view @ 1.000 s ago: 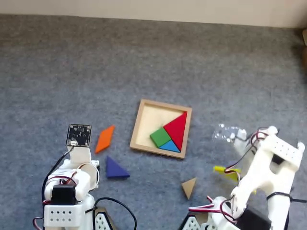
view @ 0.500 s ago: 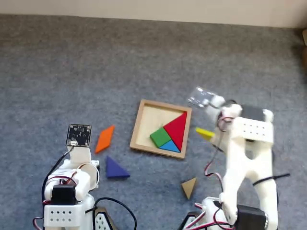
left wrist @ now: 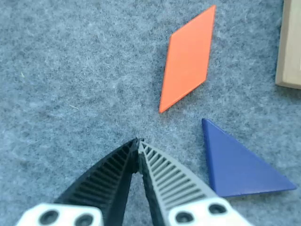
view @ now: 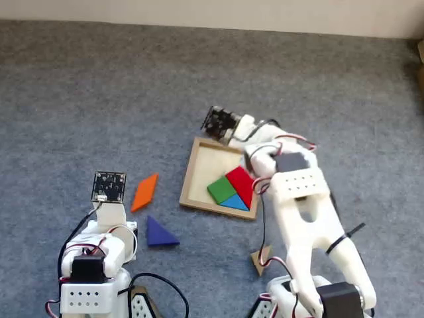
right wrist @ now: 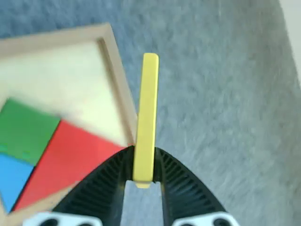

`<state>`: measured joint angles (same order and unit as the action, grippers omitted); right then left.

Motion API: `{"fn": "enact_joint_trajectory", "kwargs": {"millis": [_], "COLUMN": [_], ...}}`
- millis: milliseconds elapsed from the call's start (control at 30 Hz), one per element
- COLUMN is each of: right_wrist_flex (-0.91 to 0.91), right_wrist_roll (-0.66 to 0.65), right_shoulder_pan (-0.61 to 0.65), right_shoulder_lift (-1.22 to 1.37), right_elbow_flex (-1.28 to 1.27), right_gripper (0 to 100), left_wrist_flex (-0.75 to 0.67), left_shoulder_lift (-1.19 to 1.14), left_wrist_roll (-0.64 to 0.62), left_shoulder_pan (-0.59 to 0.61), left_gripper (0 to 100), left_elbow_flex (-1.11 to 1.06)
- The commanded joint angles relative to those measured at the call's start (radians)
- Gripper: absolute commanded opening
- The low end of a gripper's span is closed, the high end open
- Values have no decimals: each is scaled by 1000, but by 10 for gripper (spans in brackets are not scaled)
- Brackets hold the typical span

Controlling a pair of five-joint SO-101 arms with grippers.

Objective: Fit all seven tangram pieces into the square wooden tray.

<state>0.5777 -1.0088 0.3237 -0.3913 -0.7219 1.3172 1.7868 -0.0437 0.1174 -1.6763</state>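
The square wooden tray (view: 207,165) lies mid-table with a red triangle (view: 242,183), a green piece (view: 220,189) and a light blue triangle (view: 233,201) in its near right part. My right arm (view: 295,182) stretches over the tray's far right corner. My right gripper (right wrist: 143,162) is shut on a yellow piece (right wrist: 147,108) held on edge above the tray rim (right wrist: 115,70). My left gripper (left wrist: 138,142) is shut and empty, low over the carpet near the orange parallelogram (left wrist: 188,59) and the dark blue triangle (left wrist: 233,165).
A tan triangle (view: 261,258) lies on the grey carpet near the right arm's base. The orange parallelogram (view: 144,191) and dark blue triangle (view: 160,234) sit left of the tray, ahead of the left arm (view: 99,252). A tray edge (left wrist: 289,47) shows beyond them.
My right arm has swung from the table's near right up and left to the tray's far right corner, carrying the yellow piece. The left arm has stayed still.
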Motion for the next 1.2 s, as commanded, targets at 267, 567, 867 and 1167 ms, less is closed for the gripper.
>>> {"fn": "enact_joint_trajectory", "kwargs": {"millis": [267, 567, 867, 1167], "right_wrist_flex": [-217, -220, -214, 13], "right_wrist_roll": [5, 5, 5, 9], "right_shoulder_pan": [77, 70, 93, 124], "right_shoulder_lift": [150, 308, 308, 305], "right_elbow_flex": [-48, 90, 85, 97], "right_gripper": [5, 5, 46, 122], "left_wrist_flex": [3, 3, 3, 3], "left_shoulder_lift": [42, 42, 42, 42], "left_wrist_roll": [-8, -8, -8, -8], "left_shoulder_pan": [13, 13, 13, 13], "left_gripper": [7, 7, 7, 7], "left_elbow_flex": [-19, -19, -19, -19]}}
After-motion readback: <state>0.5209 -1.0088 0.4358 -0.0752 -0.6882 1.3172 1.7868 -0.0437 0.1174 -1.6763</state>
